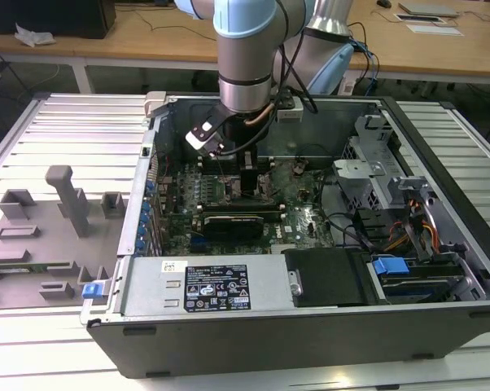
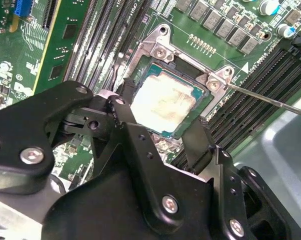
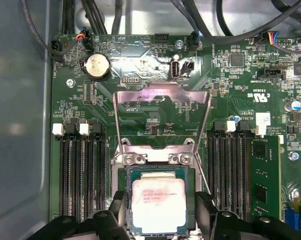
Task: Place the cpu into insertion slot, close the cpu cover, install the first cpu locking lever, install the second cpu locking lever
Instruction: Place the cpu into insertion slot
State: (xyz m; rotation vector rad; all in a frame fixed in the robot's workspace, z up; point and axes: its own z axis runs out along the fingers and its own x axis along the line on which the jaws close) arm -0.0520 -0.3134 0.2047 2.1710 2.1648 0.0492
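The cpu (image 3: 158, 205), a pale silver square chip, lies flat inside the insertion slot (image 3: 124, 180) on the green motherboard; the second wrist view shows it too (image 2: 165, 102). My gripper (image 3: 161, 215) hangs low over it with one black finger (image 3: 118, 210) on each side. A thin gap shows between the fingers and the chip's edges, so the gripper is open. The cpu cover (image 3: 140, 95), a thin silver frame, stands swung up at the hinge beyond the socket. A thin wire locking lever (image 2: 270, 100) sticks out beside the socket, unlatched. In the exterior view the gripper (image 1: 247, 175) reaches down into the computer case.
Black memory slots (image 3: 83, 175) run along both sides of the socket. A dark expansion card (image 1: 233, 221) lies in front of it. The case walls (image 1: 253, 334), drive bays and cables (image 1: 408, 220) ring the board. A grey fixture tray (image 1: 58, 220) sits on the exterior view's left.
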